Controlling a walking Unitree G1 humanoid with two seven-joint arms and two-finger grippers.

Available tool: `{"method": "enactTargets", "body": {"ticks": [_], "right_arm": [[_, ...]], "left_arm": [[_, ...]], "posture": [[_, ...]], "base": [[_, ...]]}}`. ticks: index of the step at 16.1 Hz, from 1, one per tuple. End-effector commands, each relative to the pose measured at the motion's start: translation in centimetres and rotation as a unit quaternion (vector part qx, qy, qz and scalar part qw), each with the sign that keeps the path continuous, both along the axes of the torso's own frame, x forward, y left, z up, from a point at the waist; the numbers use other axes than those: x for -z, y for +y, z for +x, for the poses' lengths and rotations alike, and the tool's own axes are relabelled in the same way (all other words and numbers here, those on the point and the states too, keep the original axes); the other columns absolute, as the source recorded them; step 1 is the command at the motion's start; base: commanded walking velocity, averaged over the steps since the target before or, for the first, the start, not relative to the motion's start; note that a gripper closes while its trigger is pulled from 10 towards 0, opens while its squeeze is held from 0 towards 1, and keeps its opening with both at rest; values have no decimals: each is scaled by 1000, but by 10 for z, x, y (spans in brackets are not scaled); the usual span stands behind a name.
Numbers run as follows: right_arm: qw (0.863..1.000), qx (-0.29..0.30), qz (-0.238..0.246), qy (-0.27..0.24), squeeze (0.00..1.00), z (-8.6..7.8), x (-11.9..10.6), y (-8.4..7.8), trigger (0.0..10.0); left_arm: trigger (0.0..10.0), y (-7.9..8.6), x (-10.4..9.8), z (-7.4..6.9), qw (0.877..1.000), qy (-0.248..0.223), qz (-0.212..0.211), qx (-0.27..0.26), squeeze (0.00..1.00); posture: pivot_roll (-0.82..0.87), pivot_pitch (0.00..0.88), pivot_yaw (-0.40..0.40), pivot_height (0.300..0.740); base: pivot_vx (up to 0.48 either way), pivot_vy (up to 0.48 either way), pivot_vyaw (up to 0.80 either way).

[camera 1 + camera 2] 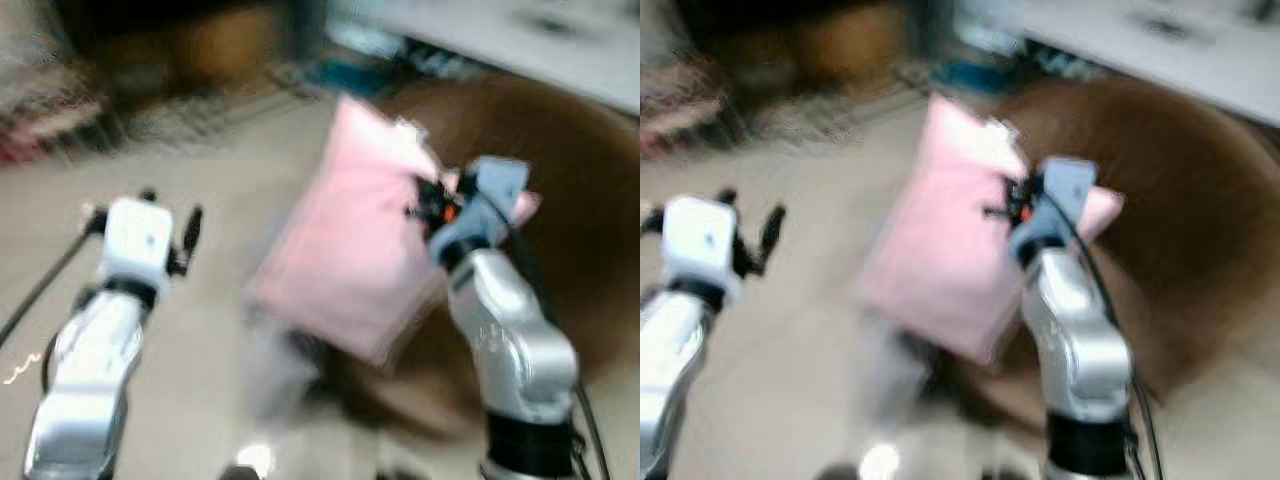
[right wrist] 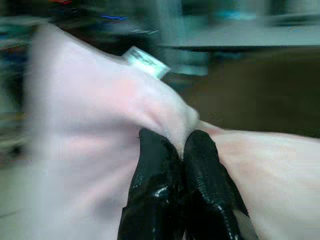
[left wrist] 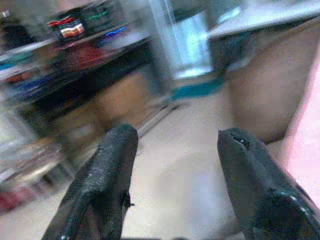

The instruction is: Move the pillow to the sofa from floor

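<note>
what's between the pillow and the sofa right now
Nothing visible. The right hand is shut on the pink pillow, holding it up right against the brown sofa. The left hand is open, off to the side.

Workshop-like room: brown sofa (image 1: 560, 200), cluttered shelves (image 3: 75, 60).

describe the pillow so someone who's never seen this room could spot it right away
Start at the big brown sofa on the robot's right. In front of it hangs the pillow, raised off the pale floor and pinched at one edge by the right gripper. It is the one soft, pale pink, squarish thing, with a small white tag.
</note>
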State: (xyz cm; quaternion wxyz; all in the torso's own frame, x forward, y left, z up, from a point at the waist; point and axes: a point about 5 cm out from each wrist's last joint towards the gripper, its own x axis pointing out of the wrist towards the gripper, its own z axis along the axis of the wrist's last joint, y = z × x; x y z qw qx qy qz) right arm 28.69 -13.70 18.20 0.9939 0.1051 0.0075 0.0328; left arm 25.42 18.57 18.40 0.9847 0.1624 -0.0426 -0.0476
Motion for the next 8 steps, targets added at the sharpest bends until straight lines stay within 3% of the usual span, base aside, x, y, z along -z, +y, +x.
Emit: {"method": "enactTargets", "body": {"ticks": [1, 7, 8], "right_arm": [[999, 28, 2, -30, 0, -1, -12, -10, 10000], [999, 30, 0, -33, 0, -2, -11, -10, 10000], [999, 20, -1, -39, 0, -2, -12, -8, 10000]], "left_arm": [[10000, -5, 2, -3, 1000, 4, 0, 19, 0], [10000, -5, 4, -3, 1000, 4, 0, 26, 0], [10000, -5, 3, -3, 1000, 3, 0, 24, 0]], "posture": [[66, 0, -28, 740], [64, 0, -20, 740], [64, 0, -20, 740]], "base": [[0, 0, -800], [0, 0, -783], [0, 0, 0]]}}
